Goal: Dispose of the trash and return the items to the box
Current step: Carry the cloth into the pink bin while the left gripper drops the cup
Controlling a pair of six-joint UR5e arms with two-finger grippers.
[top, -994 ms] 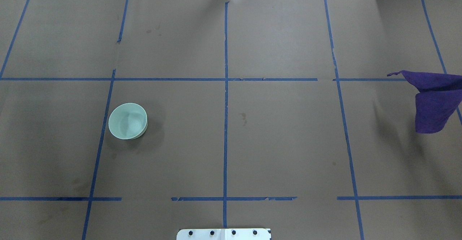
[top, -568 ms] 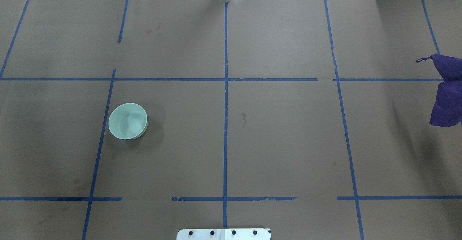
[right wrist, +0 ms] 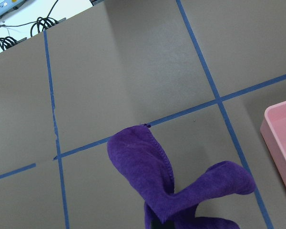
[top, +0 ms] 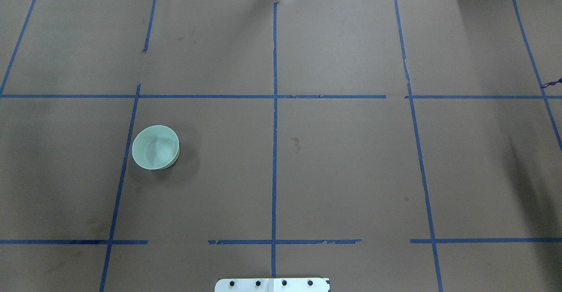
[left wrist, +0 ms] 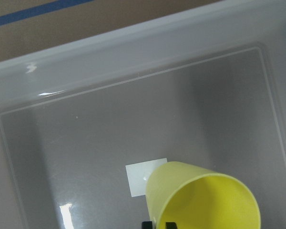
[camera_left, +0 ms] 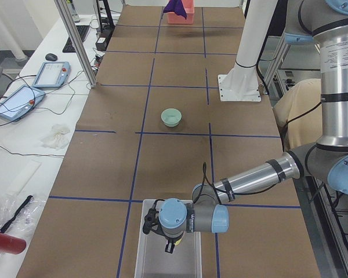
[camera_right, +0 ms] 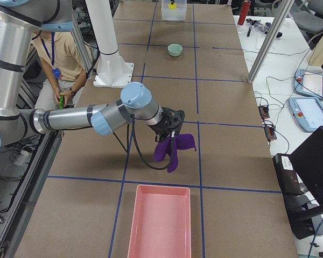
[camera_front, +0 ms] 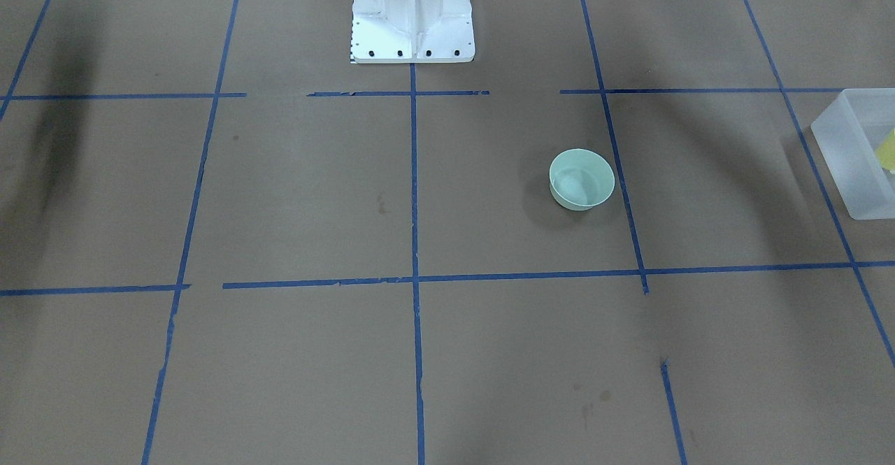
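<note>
My left gripper (camera_left: 169, 248) is opening to release the yellow cup (left wrist: 205, 200), tilted just above the floor of the frosted-white box (left wrist: 133, 57). The box sits at the table's left end (camera_left: 151, 258); its corner, with a bit of the cup (camera_front: 888, 150), shows in the front view (camera_front: 849, 164). The mint-green bowl (top: 155, 147) stands upright and alone on the brown paper (camera_front: 582, 179). My right gripper (camera_right: 171, 135) is shut on a purple cloth (right wrist: 167, 186), which hangs above the table short of a pink tray (camera_right: 159, 223).
The white pedestal base (camera_front: 412, 17) stands at the robot's side of the table, at its middle. Blue tape lines cross the brown paper. The pink tray's corner shows in the right wrist view (right wrist: 281, 138). A seated person (camera_right: 54, 59) is behind the robot.
The purple cloth has moved to the right, almost out of the overhead view; only a thread at the right edge remains. The bowl has not moved.
</note>
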